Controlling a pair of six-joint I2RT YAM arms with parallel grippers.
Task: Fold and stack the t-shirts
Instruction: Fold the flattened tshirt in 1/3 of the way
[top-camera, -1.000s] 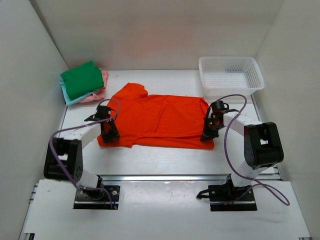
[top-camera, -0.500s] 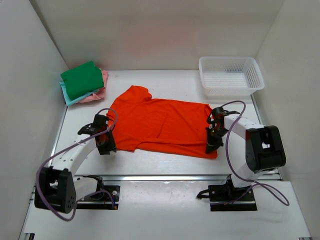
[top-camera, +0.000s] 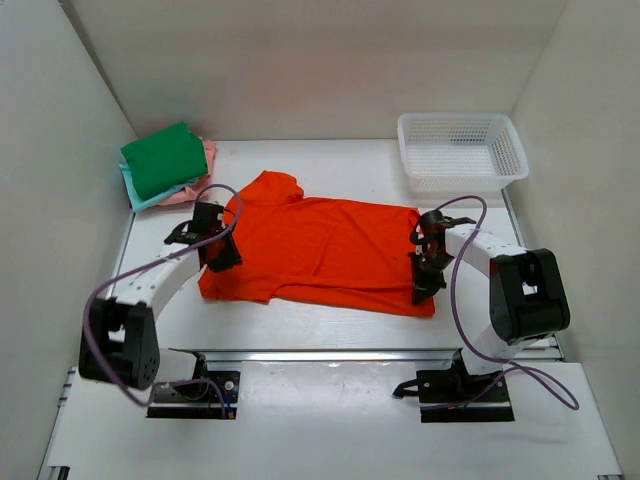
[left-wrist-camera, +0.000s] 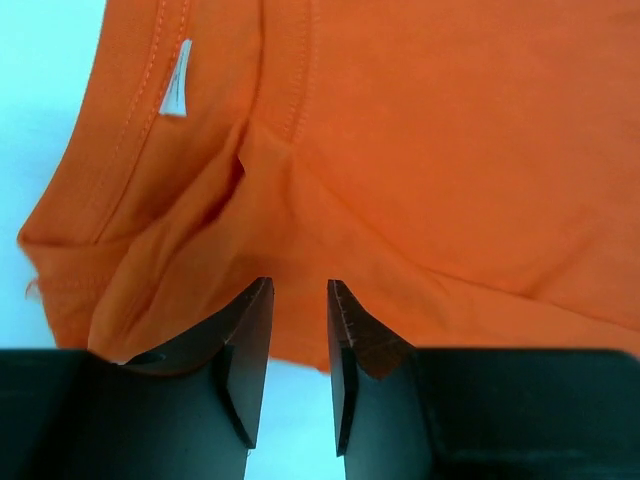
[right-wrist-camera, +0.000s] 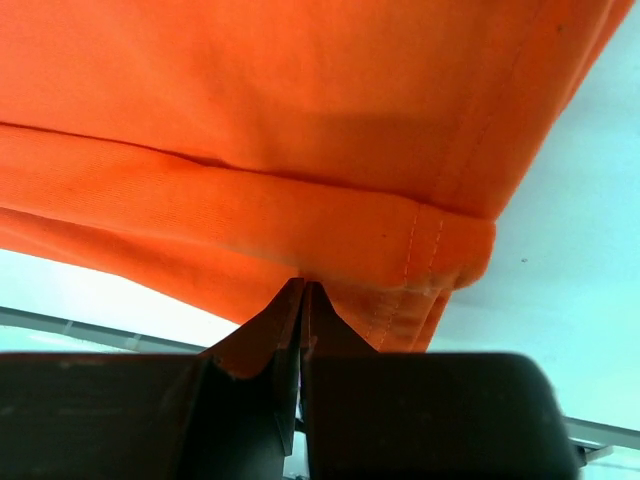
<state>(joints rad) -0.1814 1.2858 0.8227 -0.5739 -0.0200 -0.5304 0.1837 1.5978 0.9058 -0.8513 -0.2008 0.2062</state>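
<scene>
The bright orange t-shirt (top-camera: 320, 250) lies spread on the white table, collar end to the left. My left gripper (top-camera: 222, 258) is open over its left edge, with nothing between its fingers. The left wrist view shows the shirt's folds (left-wrist-camera: 420, 150) just beyond the gripper (left-wrist-camera: 300, 285). My right gripper (top-camera: 426, 288) is shut on the shirt's hem near its right front corner. The right wrist view shows the doubled hem (right-wrist-camera: 300, 230) at the closed gripper (right-wrist-camera: 303, 285). The folded green shirt (top-camera: 163, 158) lies on the pink shirt (top-camera: 206, 165) and the teal shirt (top-camera: 142, 197) at the back left.
A white mesh basket (top-camera: 460, 150) stands at the back right. White walls close in the table on the left, back and right. A metal rail (top-camera: 330, 353) runs along the near table edge.
My left gripper has closed partway and moved up. The right gripper has stayed shut on the hem and moved a short way toward the near table edge.
</scene>
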